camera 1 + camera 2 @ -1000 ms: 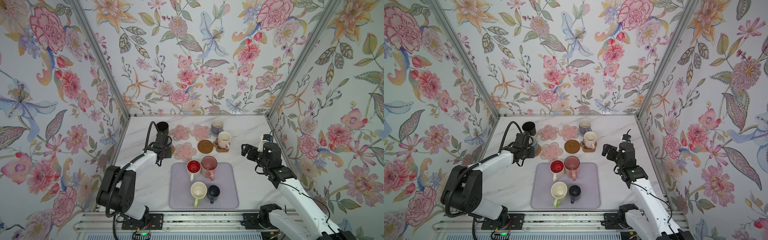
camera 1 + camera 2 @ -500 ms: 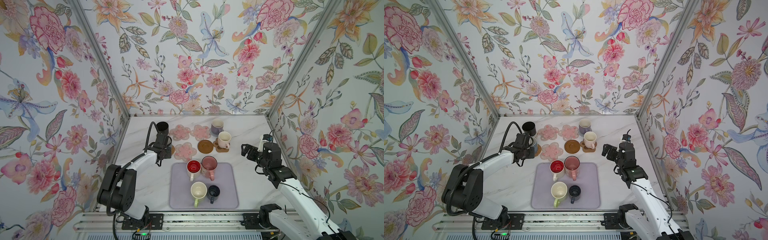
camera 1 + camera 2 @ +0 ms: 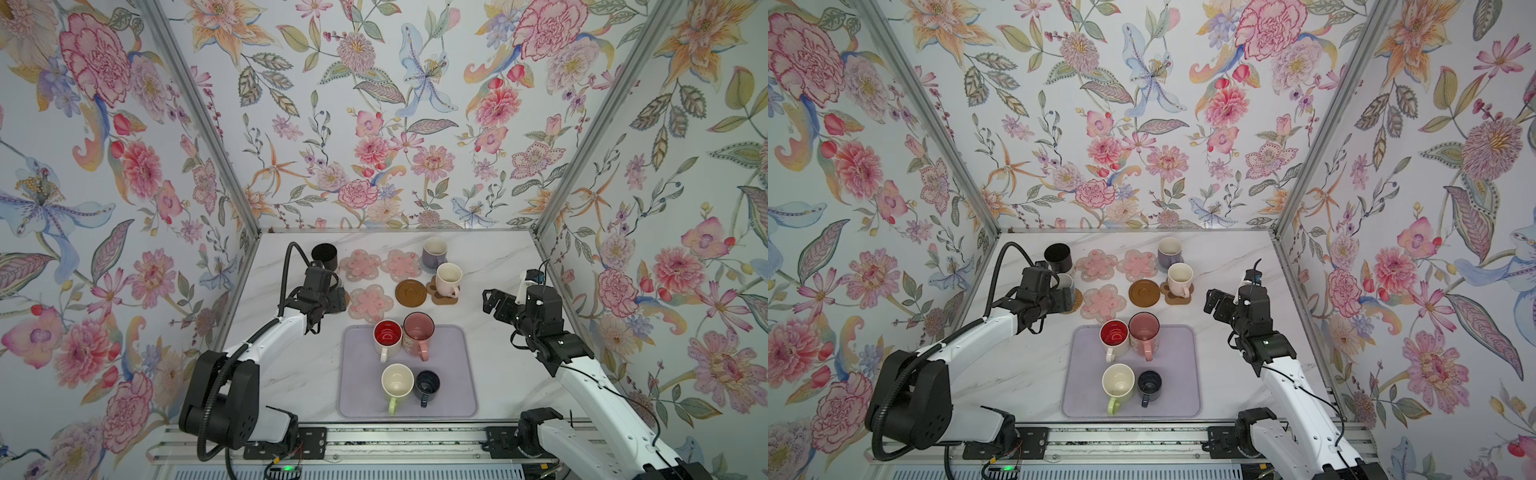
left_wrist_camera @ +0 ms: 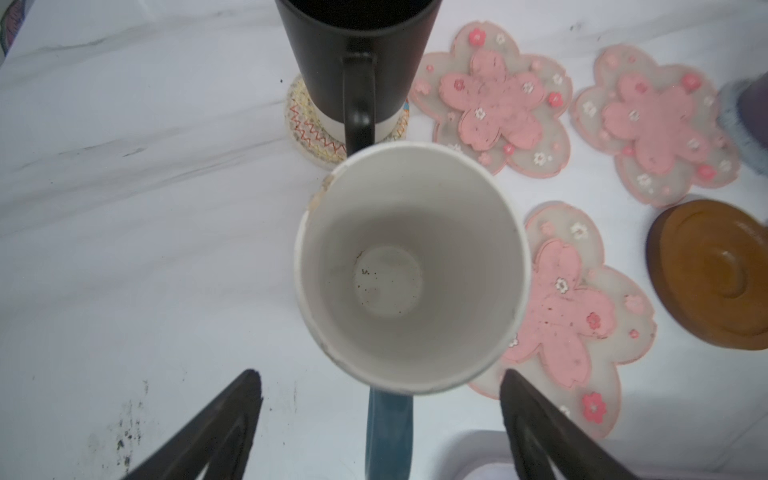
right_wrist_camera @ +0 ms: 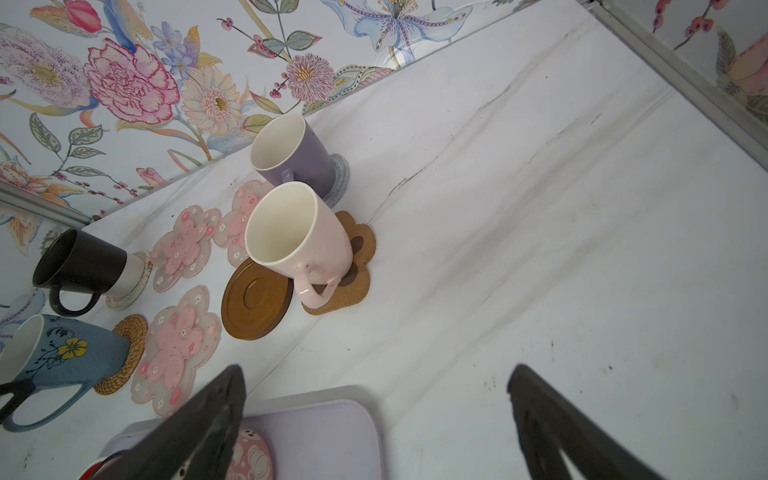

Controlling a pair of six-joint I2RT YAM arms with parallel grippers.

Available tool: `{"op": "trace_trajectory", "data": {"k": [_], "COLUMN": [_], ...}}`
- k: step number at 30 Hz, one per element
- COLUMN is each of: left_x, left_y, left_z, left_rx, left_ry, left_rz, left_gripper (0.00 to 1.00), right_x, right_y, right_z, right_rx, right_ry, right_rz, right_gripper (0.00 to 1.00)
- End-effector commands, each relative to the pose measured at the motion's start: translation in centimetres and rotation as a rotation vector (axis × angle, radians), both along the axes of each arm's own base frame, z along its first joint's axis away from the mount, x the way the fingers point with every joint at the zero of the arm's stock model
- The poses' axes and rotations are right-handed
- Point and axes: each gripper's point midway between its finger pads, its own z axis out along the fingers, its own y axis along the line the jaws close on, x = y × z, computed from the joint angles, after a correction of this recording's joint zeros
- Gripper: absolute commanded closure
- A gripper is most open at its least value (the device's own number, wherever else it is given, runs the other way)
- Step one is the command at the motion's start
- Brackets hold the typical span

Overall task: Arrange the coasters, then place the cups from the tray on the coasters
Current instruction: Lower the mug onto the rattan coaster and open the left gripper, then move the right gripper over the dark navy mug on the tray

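The tray [image 3: 455, 374] holds four upright cups. On its near half stands the cream-green cup [image 3: 397, 381], with the small navy cup [image 3: 428, 384] just beside it. On its far half the red-inside white cup [image 3: 387, 334] and the pink floral cup [image 3: 419, 328] stand side by side. None shows anything inside.

Off the tray's far right corner the right gripper [image 3: 492, 299] hangs above the table, claw spread wide with nothing between its jaws.

Just beyond the tray's far edge lie the near flower coaster [image 3: 371, 302] and the brown disc [image 3: 411, 292], both bare. Next to them is the paw-print coaster [image 5: 357, 266], which carries the empty cream-pink cup [image 3: 448, 277].

Beyond the tray's far left corner the light blue cup [image 4: 411, 266] sits on the tan woven coaster [image 5: 124, 353]. It has only a few dark specks on its white bottom. The left gripper [image 4: 381, 376] has its claw spread, one jaw on each side of the cup's handle, clear of it.

Farthest from the tray runs a row. The black cup [image 3: 324, 255] stands on the beige woven coaster [image 4: 307, 133]. The left far flower coaster [image 3: 360, 264] and the right far flower coaster [image 3: 401, 264] are bare. The empty lavender cup [image 3: 434, 252] stands on the grey-blue woven coaster [image 5: 338, 174].
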Motion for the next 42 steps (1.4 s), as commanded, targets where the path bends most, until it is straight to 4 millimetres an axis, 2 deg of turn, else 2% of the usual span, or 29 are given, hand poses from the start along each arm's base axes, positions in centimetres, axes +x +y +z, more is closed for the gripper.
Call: {"op": "trace_trajectory", "data": {"k": [1, 9, 12, 17, 24, 30, 39, 42], "left_x": [-1.5, -7.5, -8.8, -9.5, -9.4, -9.3, -9.2, -9.2], "left_y": [0.4, 2.0, 2.3, 3.2, 3.1, 3.0, 3.1, 3.2], "left_z": [0.9, 0.9, 0.8, 1.3, 1.7, 1.9, 2.2, 2.2], "left_rx": [-0.074, -0.213, -0.23, -0.204, -0.212, -0.21, -0.214, -0.215], "left_ry": [-0.074, -0.269, -0.297, -0.312, -0.33, -0.34, -0.356, -0.357], "left_rz": [0.03, 0.07, 0.07, 0.095, 0.09, 0.087, 0.092, 0.099], "left_gripper": [0.02, 0.01, 0.01, 0.01, 0.01, 0.01, 0.01, 0.01], "right_x": [0.0, 0.2, 0.4, 0.5, -0.3, -2.9, -9.1, -10.9], "right_y": [0.0, 0.2, 0.3, 0.4, 0.4, 1.4, 6.3, 6.9], "right_z": [0.8, 0.2, 0.2, 0.1, -0.9, -2.6, -4.9, -5.1], "right_rx": [0.003, 0.011, 0.017, 0.025, 0.028, 0.018, -0.045, -0.098], "right_ry": [-0.016, -0.001, 0.003, 0.015, 0.085, 0.205, 0.315, 0.323], "right_rz": [0.006, 0.01, 0.014, 0.012, 0.011, 0.028, 0.129, 0.142], "right_gripper": [0.01, 0.01, 0.01, 0.01, 0.01, 0.01, 0.01, 0.01]}}
